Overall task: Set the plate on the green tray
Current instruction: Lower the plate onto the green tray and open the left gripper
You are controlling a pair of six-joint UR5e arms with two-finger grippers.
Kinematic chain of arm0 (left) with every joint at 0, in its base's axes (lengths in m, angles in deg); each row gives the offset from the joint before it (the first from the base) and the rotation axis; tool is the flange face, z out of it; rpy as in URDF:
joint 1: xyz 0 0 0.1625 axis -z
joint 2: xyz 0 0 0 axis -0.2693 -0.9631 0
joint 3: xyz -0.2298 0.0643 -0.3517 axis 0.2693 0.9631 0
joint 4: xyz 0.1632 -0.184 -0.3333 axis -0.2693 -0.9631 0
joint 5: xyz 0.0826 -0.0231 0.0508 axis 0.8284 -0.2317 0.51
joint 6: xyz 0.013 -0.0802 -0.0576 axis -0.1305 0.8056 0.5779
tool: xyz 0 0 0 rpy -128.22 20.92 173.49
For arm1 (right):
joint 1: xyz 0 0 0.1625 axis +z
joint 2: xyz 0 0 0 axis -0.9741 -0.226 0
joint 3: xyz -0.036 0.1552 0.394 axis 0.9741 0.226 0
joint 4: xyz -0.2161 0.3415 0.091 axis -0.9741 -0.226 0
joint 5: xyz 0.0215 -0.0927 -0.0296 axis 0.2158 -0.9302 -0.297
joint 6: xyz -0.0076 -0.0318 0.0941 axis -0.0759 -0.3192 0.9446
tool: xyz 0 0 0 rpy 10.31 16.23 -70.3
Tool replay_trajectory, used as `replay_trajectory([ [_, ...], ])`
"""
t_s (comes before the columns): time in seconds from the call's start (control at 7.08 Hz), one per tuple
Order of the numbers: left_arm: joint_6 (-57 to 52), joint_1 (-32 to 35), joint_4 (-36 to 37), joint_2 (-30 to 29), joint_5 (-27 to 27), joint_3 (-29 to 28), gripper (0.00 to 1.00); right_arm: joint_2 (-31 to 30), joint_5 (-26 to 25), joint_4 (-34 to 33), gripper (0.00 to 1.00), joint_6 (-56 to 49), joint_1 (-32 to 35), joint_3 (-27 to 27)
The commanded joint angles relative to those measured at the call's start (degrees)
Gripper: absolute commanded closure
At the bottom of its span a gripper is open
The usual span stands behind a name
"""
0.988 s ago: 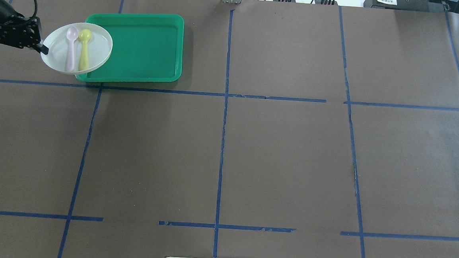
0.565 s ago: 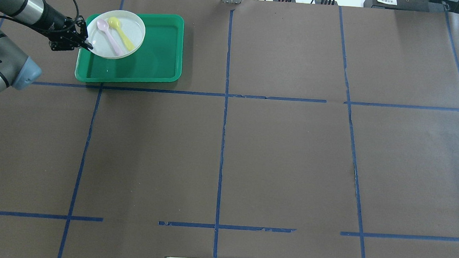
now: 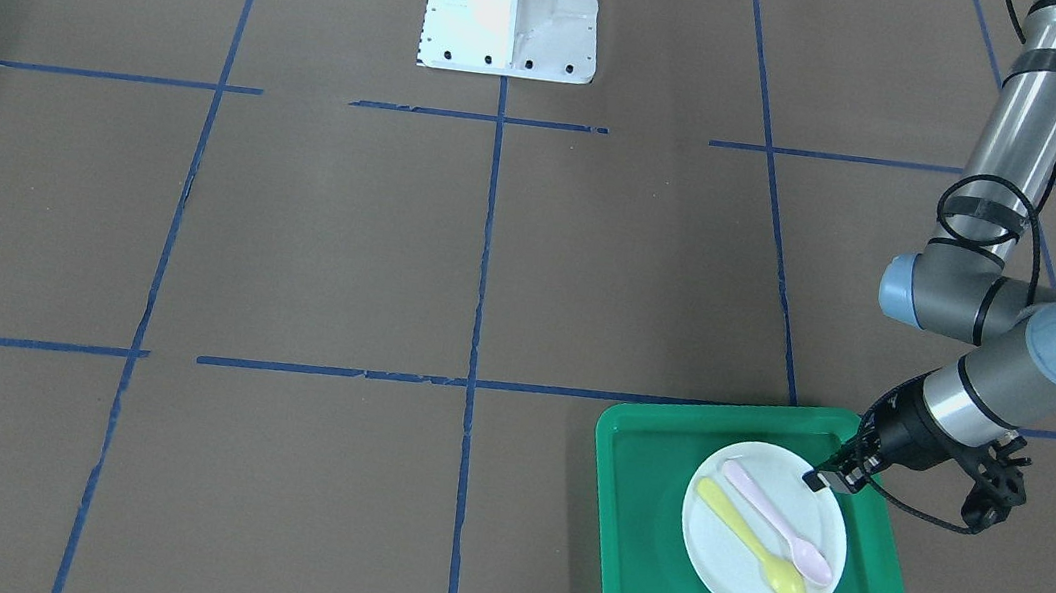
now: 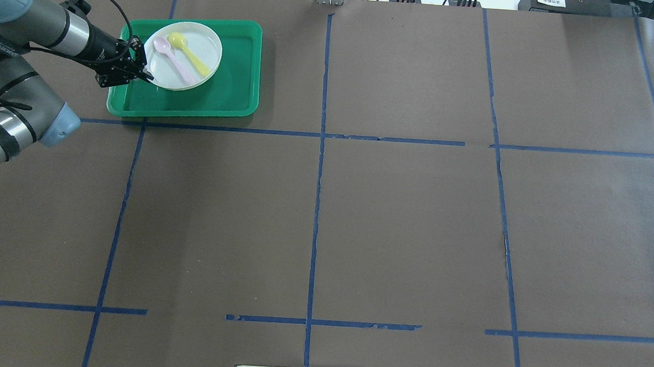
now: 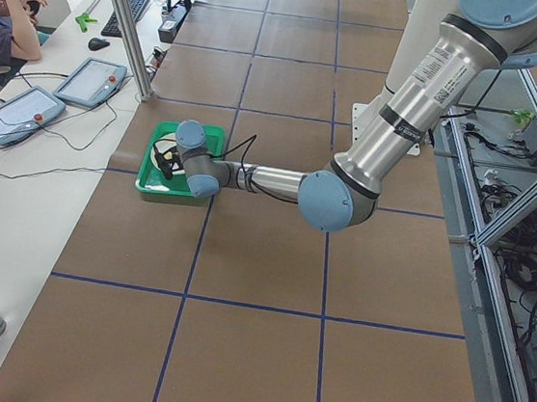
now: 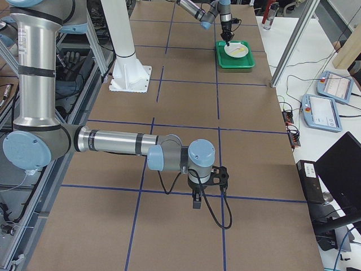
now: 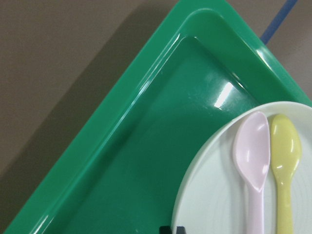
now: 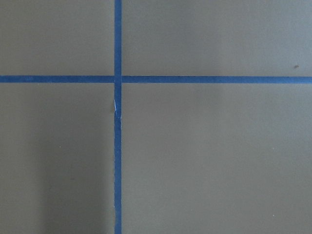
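The left end effector (image 4: 147, 75) is clamped on the plate (image 4: 204, 42), which stretches away from it over the green tray (image 4: 230, 87).

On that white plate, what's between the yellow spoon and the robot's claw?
A pink spoon lies between the yellow spoon and the left gripper, which grips the plate at its rim. The overhead view shows it.

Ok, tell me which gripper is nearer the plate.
Left. The left gripper is clamped on the rim of the plate; the right gripper hangs over the table, far from it.
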Motion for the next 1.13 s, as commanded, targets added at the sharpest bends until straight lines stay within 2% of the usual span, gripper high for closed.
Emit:
replay_trajectory([
  [0.0, -3.24, -0.30, -0.66, 0.49, -0.07, 0.53, 0.01, 0.00, 0.00, -0.05, 0.00, 0.04, 0.00, 0.00],
  [0.56, -4.41, 0.84, -0.49, 1.11, -1.21, 2.28, 0.00, 0.00, 0.00, 0.04, 0.00, 0.04, 0.09, 0.00],
  [0.71, -5.20, 2.24, 0.20, 1.72, -4.70, 4.38, 0.00, 0.00, 0.00, 0.04, 0.00, 0.04, 0.00, 0.00],
  [0.85, -8.34, 3.56, 3.60, 4.08, -7.34, 10.05, 0.00, 0.00, 0.00, 0.04, 0.00, 0.04, 0.00, 0.00],
  [0.99, -14.28, 4.61, 9.64, 7.23, -7.80, 17.33, 0.00, 0.00, 0.00, 0.04, 0.00, 0.04, 0.00, 0.00],
])
